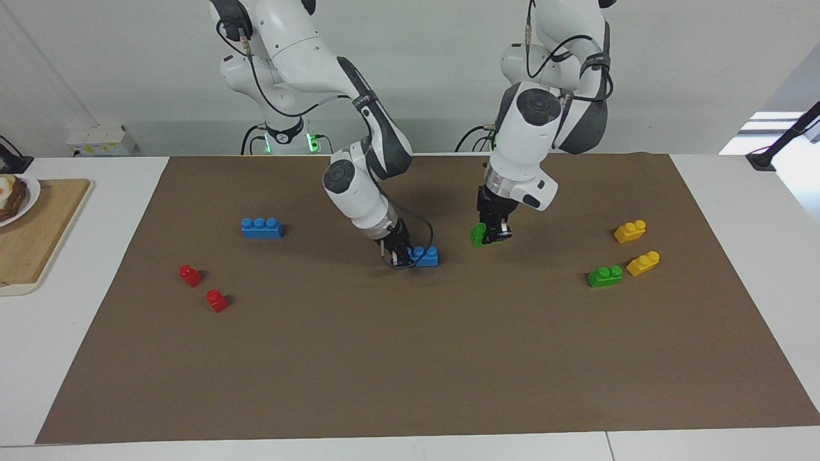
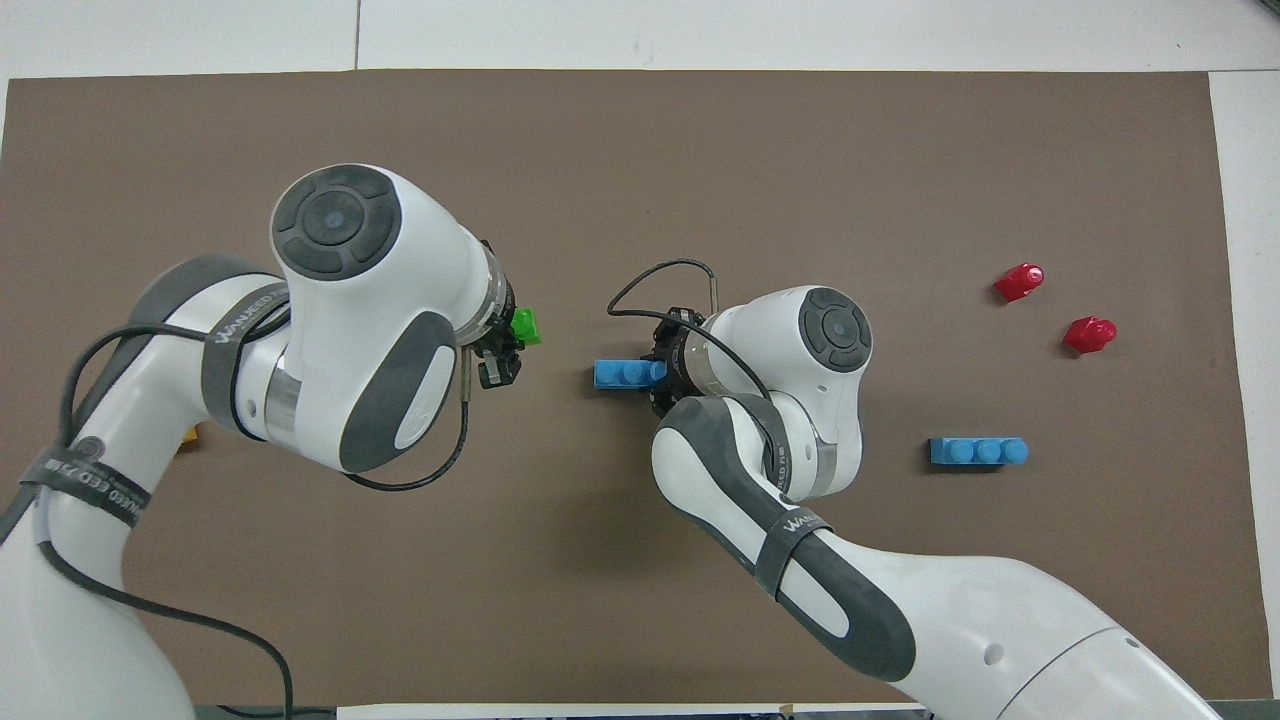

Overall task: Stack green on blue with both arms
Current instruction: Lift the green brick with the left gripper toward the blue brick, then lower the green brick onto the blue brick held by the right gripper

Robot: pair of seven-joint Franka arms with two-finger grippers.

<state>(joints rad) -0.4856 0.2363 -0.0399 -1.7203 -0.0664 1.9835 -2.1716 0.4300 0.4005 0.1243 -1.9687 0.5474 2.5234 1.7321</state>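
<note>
My right gripper (image 1: 400, 255) (image 2: 664, 371) is shut on one end of a blue three-stud brick (image 1: 426, 256) (image 2: 624, 373), which lies on the brown mat (image 1: 410, 358) near its middle. My left gripper (image 1: 494, 234) (image 2: 499, 350) is shut on a small green brick (image 1: 478, 234) (image 2: 525, 327) and holds it tilted, well above the mat. The green brick hangs a short gap from the blue one, on the side of the left arm's end of the table. The two bricks do not touch.
A second blue brick (image 1: 261, 228) (image 2: 978, 452) and two red bricks (image 1: 190, 275) (image 1: 217, 300) lie toward the right arm's end. Another green brick (image 1: 605, 276) and two yellow ones (image 1: 630, 231) (image 1: 643, 263) lie toward the left arm's end. A wooden board (image 1: 38, 237) sits off the mat.
</note>
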